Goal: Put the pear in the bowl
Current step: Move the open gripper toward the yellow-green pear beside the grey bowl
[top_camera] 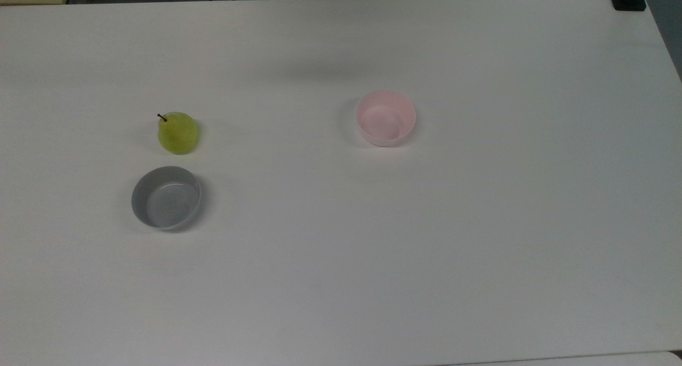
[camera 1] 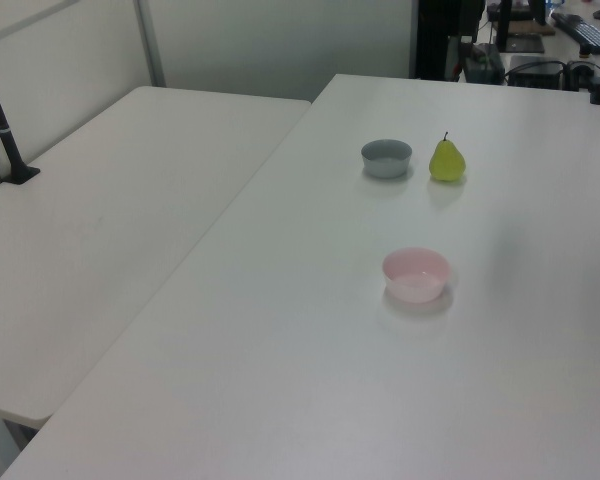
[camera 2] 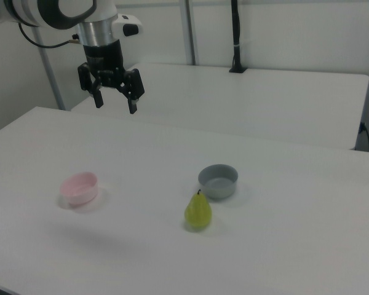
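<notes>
The yellow-green pear (top_camera: 178, 132) (camera 1: 447, 161) (camera 2: 198, 212) stands upright on the white table (top_camera: 341, 259), its dark stem up. The pale pink bowl (top_camera: 386, 117) (camera 1: 416, 274) (camera 2: 80, 188) sits empty, well off to the top view's right of the pear. My gripper (camera 2: 116, 103) hangs high above the table in the right view, over the area in front of the pink bowl, far from the pear. It is open with nothing between its fingers.
A shallower grey bowl (top_camera: 166, 197) (camera 1: 387, 157) (camera 2: 219, 180) sits empty close beside the pear. A second white table (camera 1: 100, 230) adjoins on the left view's left. A black pole (camera 2: 235, 37) stands at the far table's back.
</notes>
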